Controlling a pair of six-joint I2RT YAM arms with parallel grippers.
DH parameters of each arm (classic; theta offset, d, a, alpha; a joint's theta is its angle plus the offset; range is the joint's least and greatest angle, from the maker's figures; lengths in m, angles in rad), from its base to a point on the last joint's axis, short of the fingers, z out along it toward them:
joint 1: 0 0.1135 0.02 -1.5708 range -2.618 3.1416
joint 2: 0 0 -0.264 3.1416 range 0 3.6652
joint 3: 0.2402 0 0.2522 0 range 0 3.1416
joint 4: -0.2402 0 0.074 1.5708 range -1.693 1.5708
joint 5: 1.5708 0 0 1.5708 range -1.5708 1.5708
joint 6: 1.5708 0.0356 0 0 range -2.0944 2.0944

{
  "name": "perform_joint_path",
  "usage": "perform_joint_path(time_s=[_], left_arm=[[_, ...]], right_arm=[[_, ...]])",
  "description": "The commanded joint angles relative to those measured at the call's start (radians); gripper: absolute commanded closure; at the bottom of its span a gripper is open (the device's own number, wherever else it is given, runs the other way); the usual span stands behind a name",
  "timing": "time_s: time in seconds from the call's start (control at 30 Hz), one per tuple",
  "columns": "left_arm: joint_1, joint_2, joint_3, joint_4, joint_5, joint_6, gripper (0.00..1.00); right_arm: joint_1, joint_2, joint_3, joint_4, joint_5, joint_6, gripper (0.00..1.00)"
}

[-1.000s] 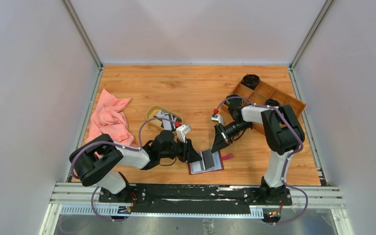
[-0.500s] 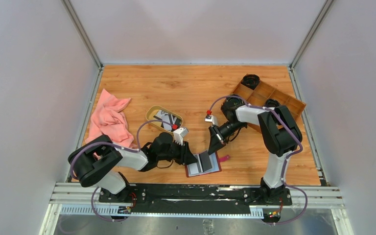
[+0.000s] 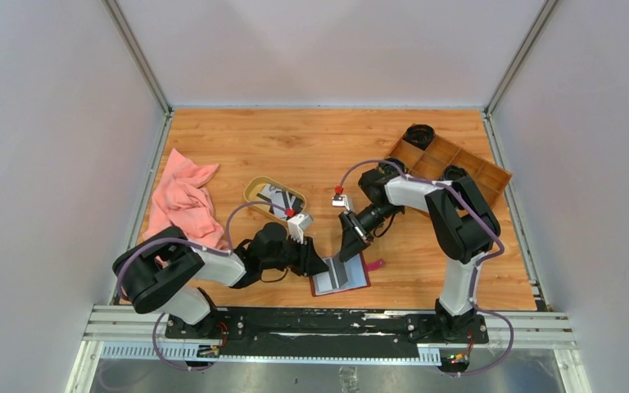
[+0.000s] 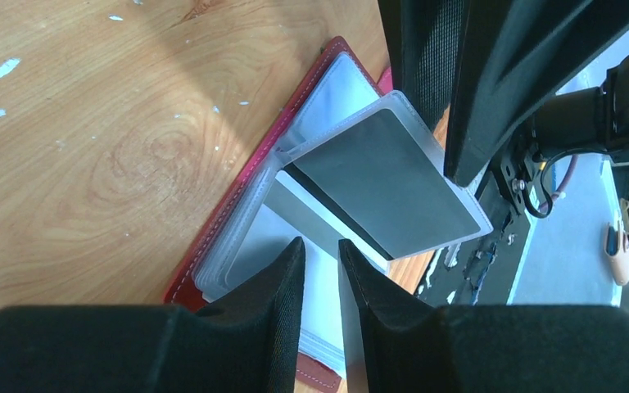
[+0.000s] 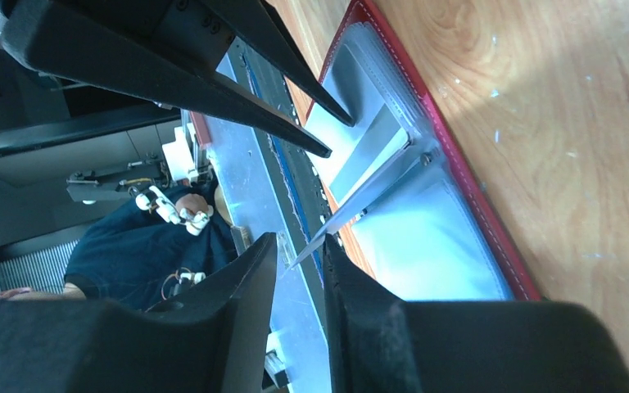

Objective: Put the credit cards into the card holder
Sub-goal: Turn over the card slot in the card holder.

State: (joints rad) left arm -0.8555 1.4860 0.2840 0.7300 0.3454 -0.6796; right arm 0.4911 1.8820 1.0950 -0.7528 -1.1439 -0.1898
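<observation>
right gripper (image 5: 299, 246) pinches a clear pocket leaf (image 4: 377, 184) of the dark red leather card holder (image 3: 352, 278), lying open between both grippers | left gripper (image 4: 321, 250): we can't tell | leaf floppy, slick: grip free edge

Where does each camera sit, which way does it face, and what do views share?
Top external: overhead from behind, facing down on the table; left arm and right arm show.
Left wrist: on the left arm, facing the card holder past the left pincer.
Right wrist: on the right arm, facing the card holder past the right pincer.
Shared: all show the card holder; each wrist view catches the other pincer.
</observation>
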Motion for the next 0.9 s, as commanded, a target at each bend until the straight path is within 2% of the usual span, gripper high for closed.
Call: perform_joint_path(time_s=[0.0,0.17,0.3,0.63,0.87], left_arm=[[0.015,-0.034,-0.036,-0.035,-0.034,0.026,0.72],[0.032,-0.120,-0.061,-0.042,-0.032,0.010,0.72],[0.039,-0.215,-0.075,-0.107,-0.046,0.015,0.72],[0.059,-0.540,-0.088,-0.402,-0.116,0.067,0.72],[0.059,-0.740,-0.084,-0.555,-0.160,0.089,0.70]], right_arm=[[0.041,0.027,0.032,-0.057,-0.007,-0.031,0.66],[0.091,0.047,0.059,-0.089,-0.013,-0.057,0.61],[0.127,0.064,0.096,-0.132,-0.013,-0.090,0.59],[0.196,0.143,0.168,-0.165,0.009,-0.108,0.53],[0.228,0.131,0.220,-0.217,0.023,-0.170,0.50]])
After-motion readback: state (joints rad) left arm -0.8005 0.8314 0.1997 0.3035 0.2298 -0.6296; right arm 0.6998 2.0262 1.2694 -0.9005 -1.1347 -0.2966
